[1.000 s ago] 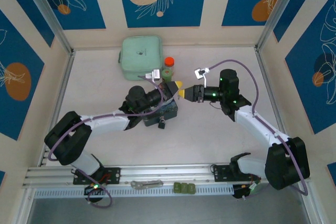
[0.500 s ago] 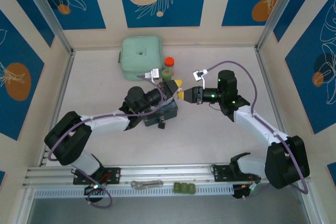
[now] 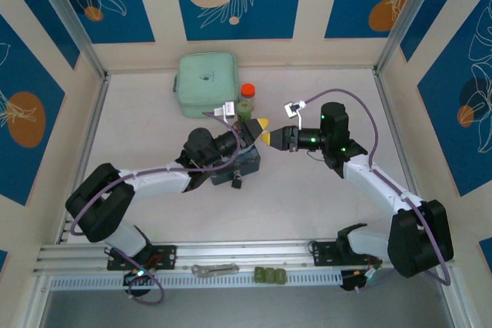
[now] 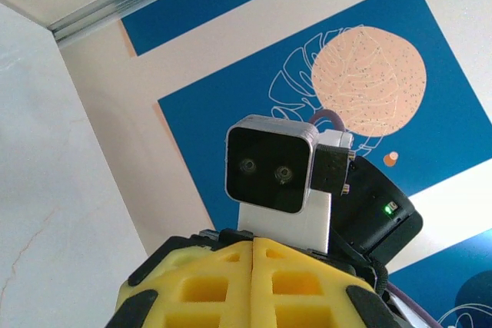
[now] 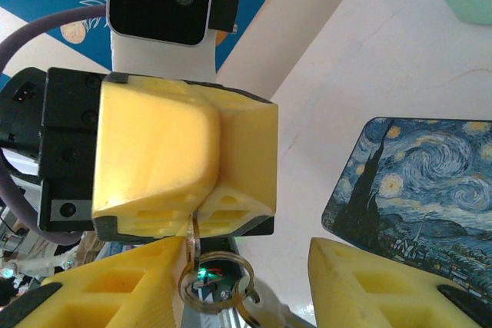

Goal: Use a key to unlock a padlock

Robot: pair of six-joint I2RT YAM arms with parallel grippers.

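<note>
Key (image 5: 191,245): clamped in my fully closed left end effector (image 5: 201,209), ring (image 5: 219,286) hanging below. My right end effector (image 5: 240,265) stands open astride it, barely moved this past second, so the transfer is pending. Padlock (image 3: 239,182) lies mid-way across the counter (image 3: 307,205), against the box (image 5: 419,182).

Key (image 5: 190,244) mostly within left hand (image 5: 203,193)

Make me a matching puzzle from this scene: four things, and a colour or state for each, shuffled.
Things:
1. left gripper
2. right gripper
3. padlock
4. painted box

Colour or state:
A. open
B. swirly blue
C. shut on the key
D. small and dark

Pairs: 1-C, 2-A, 3-D, 4-B
</note>
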